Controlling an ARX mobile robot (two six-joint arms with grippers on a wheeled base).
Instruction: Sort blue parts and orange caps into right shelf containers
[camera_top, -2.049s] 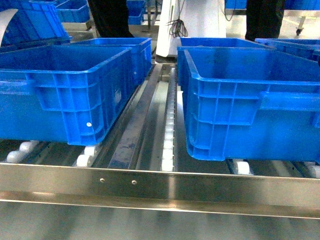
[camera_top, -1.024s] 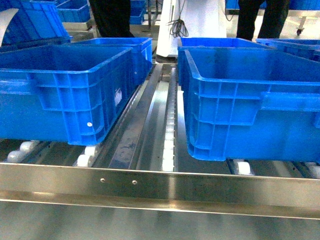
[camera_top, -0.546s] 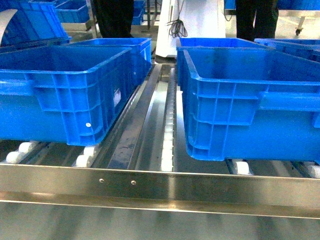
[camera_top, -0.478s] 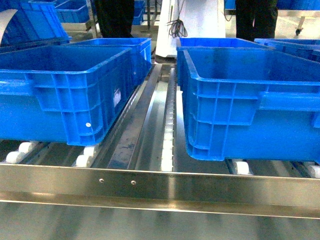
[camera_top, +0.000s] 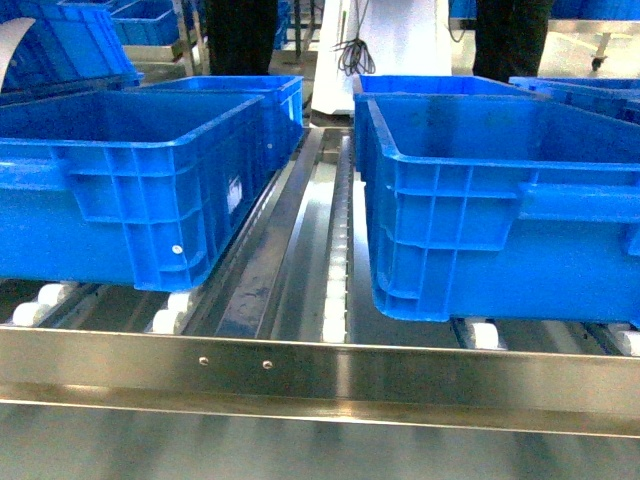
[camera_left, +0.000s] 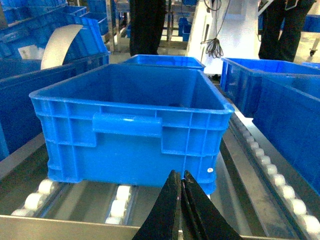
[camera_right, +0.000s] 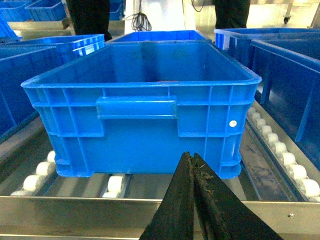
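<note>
Here both my left gripper (camera_left: 181, 192) and right gripper (camera_right: 193, 172) have their jaws pressed together, holding nothing, each facing a large open-topped bright-blue plastic bin (camera_left: 130, 125) (camera_right: 140, 117) on the stainless-steel roller shelf (camera_top: 320, 375) behind its front rail. No small blue blocks or orange caps show anywhere, so I judge I am between picks; next I must find a part and spread my jaws for it.

Two big open-topped blue bins (camera_top: 500, 200) (camera_top: 130, 190) sit upright side by side on the steel shelf (camera_top: 320, 375) rollers, behind its front rail, gap between; more bins behind them.
</note>
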